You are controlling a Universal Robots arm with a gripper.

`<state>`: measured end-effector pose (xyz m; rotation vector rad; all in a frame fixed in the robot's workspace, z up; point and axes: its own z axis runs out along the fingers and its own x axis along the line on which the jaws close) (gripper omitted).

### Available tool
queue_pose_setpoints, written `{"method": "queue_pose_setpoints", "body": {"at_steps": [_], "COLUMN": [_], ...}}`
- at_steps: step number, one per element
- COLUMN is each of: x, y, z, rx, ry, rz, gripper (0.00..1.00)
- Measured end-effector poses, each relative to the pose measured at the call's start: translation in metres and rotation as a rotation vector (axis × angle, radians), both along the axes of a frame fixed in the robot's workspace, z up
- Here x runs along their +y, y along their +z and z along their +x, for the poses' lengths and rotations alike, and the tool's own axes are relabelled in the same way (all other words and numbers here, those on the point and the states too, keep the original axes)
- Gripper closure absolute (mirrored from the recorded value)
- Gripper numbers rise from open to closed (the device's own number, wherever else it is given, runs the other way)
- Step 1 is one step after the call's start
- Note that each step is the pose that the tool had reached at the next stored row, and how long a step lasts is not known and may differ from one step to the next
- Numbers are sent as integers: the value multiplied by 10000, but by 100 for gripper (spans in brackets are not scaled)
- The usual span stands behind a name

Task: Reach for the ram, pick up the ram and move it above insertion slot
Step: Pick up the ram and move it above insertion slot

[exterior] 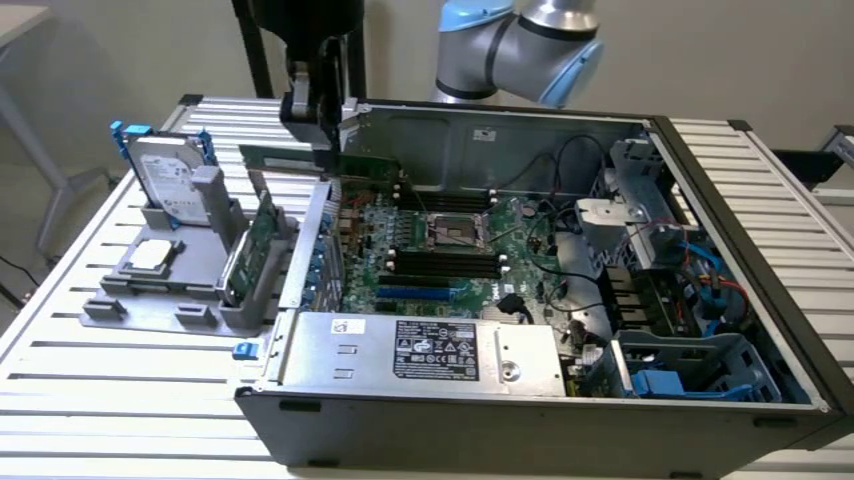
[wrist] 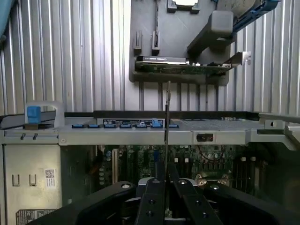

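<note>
Claw (exterior: 310, 128) pinched on the ram (exterior: 291, 159), gripping it near the middle, black fingers pressed against both faces. Ram lifted clear, held level and on edge, hanging over the case's wall on the exterior view's left, one end reaching out toward the grey holder (exterior: 160, 290) on the slatted desk (exterior: 80, 400). In the wrist view, seen edge-on as a thin vertical line (wrist: 167, 122) rising from between the fingers (wrist: 154, 197), crossing over the case rim and the row of blue connectors (wrist: 126, 124). Below it, the green motherboard (exterior: 454, 250) with its black slots (exterior: 447, 265) beside the processor socket. Grey holder well apart on the desk, carrying a hard drive (exterior: 174, 180) leaning upright, a taller green card (exterior: 247, 250) standing on edge, and a small square chip (exterior: 150, 255) lying flat. Power supply (exterior: 427, 350) with a white label along the case's near side. Robot arm's blue and silver joint (exterior: 527, 45) above the case's far wall.
</note>
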<state>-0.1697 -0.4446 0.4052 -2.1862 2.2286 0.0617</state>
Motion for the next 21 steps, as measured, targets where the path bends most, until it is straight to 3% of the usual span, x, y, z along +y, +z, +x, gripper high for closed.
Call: {"method": "queue_pose_setpoints", "body": {"at_steps": [15,21], "x": [93,202], "y": [-25,-78], "z": [682,935], "rx": [7,7], "ry": [0,0], "rz": [35,35], "gripper": [87,87]}}
